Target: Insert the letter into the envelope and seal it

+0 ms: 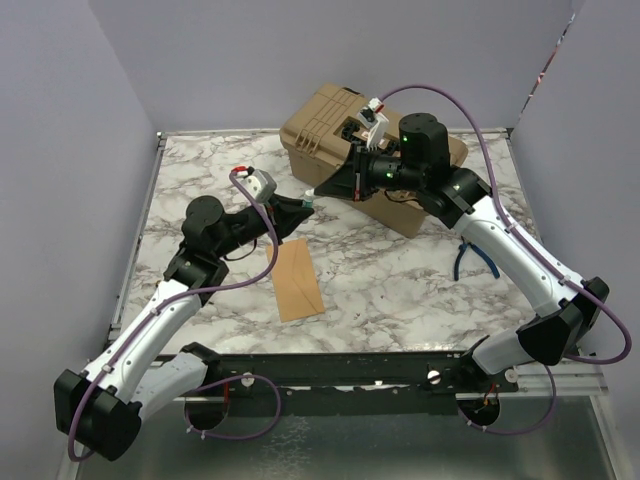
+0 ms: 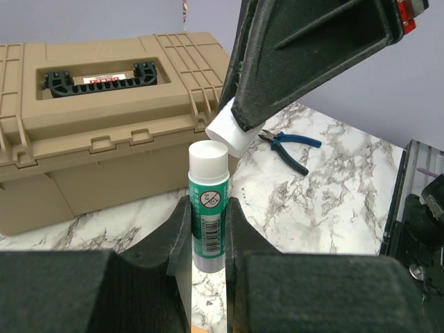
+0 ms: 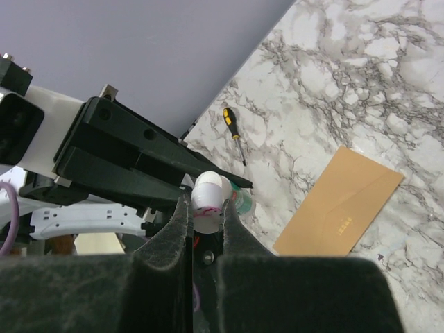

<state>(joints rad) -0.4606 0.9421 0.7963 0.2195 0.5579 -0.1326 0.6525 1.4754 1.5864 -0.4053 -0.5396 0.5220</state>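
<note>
One marble table [image 1: 400, 270] carries everything, with a tan toolbox [image 1: 330, 130] at its far side. The envelope [image 1: 297, 280] lies flat near the middle, well apart from both grippers, and its pointed flap seems folded down. The letter shows in no view; it may already be inside, though I cannot tell.

The envelope is thin kraft paper: very light, limp, and likely to skate on the smooth stone. It is best pinned down on its body with one finger while the flap is lifted by its pointed tip. Blue-handled pliers [image 1: 475, 262] lie to the right.

The left gripper [image 2: 207, 215] is clamped on the labelled barrel of a glue stick [image 2: 208, 187], held upright. The stick is rigid, light, slick plastic, so a mid-barrel hold suits it. The right gripper [image 3: 206, 208] is pinched on a small white cap [image 3: 207, 198] just above and beside the stick's top, apparently apart from it. A screwdriver [image 3: 234, 132] lies by the table's edge
</note>
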